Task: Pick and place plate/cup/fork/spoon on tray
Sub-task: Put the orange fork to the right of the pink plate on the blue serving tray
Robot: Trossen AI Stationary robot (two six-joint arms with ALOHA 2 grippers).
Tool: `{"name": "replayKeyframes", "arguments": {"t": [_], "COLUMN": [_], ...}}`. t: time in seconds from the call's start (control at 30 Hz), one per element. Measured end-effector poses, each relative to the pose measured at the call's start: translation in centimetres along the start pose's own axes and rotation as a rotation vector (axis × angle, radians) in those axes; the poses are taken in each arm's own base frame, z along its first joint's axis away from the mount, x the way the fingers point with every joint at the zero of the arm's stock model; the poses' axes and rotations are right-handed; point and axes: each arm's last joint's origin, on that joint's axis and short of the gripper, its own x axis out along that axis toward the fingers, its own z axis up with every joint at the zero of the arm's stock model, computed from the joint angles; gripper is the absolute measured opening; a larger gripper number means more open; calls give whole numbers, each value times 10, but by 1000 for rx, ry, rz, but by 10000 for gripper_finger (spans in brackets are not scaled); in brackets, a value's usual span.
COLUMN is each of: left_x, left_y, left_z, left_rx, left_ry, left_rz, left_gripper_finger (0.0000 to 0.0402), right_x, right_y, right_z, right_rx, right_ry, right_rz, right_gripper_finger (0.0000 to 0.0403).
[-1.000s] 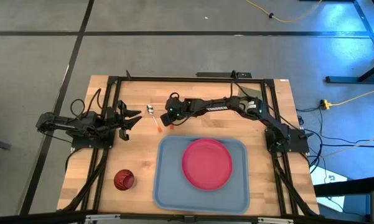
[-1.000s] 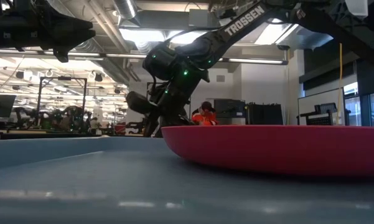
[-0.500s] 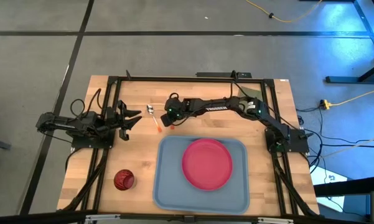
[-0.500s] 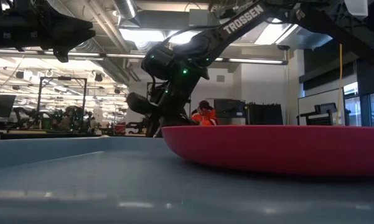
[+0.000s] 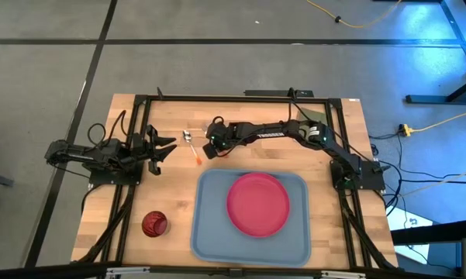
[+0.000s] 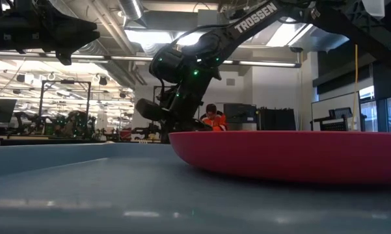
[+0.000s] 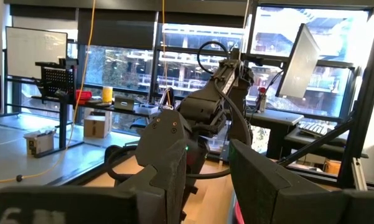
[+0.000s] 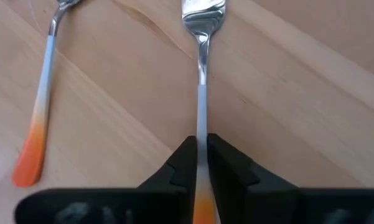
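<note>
My right gripper (image 5: 211, 147) is shut on the fork (image 8: 203, 74) at the table's far middle, beyond the tray's far left corner; it also shows in the low view (image 6: 162, 120). The spoon (image 5: 192, 147) lies flat on the wood just left of the fork. The pink-red plate (image 5: 257, 203) lies in the light blue tray (image 5: 209, 225). The dark red cup (image 5: 154, 224) stands on the table left of the tray. My left gripper (image 5: 164, 147) is open and empty at the table's left side. My right gripper pinches the fork's handle (image 8: 201, 127) between its two fingers, where the silver turns to orange. The fingers (image 8: 227, 165) come from above. The tines (image 8: 203, 12) stick out beyond the fingertips. Whether they rest on the wood, I cannot tell.
The spoon's orange end (image 8: 26, 168) lies close to my right gripper's fingers. A black frame (image 5: 240, 98) runs round the tabletop. Bare wood shows between the tray and the far edge.
My right gripper, shut on the fork, has come down a little to the table. The fork's orange end, which showed beside the gripper in the high view, no longer shows there.
</note>
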Motion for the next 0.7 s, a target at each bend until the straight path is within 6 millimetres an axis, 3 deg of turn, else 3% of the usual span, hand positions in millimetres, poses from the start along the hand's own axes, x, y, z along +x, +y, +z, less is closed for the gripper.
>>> {"name": "replayKeyframes", "arguments": {"t": [0.37,0.7], "left_x": [0,0], "left_y": [0,0], "left_z": [0,0], "left_rx": [0,0], "left_ry": [0,0], "left_rz": [0,0], "left_gripper_finger": [115,115], "right_x": [-2,-16], "right_y": [1,13], "right_z": [0,2], "right_rx": [-29,-102], "right_ry": [2,-17], "right_rz": [4,-30], "right_gripper_finger": [37,24]}}
